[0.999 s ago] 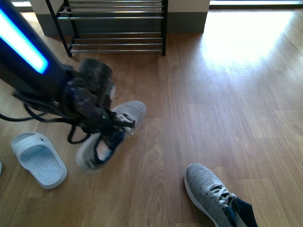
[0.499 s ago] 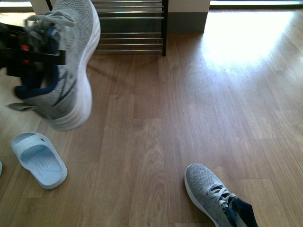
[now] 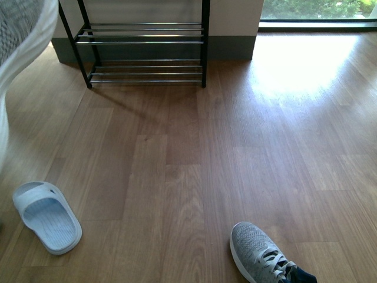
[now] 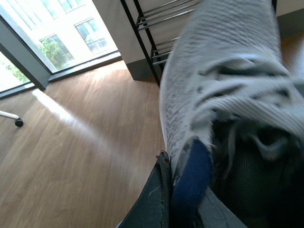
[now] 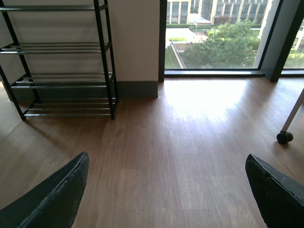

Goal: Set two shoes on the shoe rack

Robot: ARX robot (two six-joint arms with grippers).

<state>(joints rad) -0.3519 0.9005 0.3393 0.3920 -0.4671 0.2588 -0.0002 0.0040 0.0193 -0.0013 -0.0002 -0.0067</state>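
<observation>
My left gripper [image 4: 183, 190] is shut on the navy collar of a grey knit sneaker [image 4: 223, 85]. That sneaker is lifted high; its knit upper and white sole fill the front view's top left corner [image 3: 20, 41]. The shoe rack [image 3: 144, 50] stands against the far wall, black frame with silver rods, no shoes on the shelves that show. It also shows beyond the held sneaker [image 4: 156, 33] and in the right wrist view [image 5: 61, 71]. A second grey sneaker [image 3: 265, 259] lies on the floor at the near right. My right gripper [image 5: 168, 190] is open over bare floor.
A pale blue slide sandal [image 3: 47, 215] lies on the wooden floor at the near left. Tall windows run along the far wall to the right of the rack. A chair caster [image 5: 284, 137] sits at the right and another caster [image 4: 18, 122] at the left.
The left gripper has lifted the grey sneaker off the floor, up and to the left, until only part of its knit upper and sole shows in the corner. The camera view has tilted up, showing more of the rack.
</observation>
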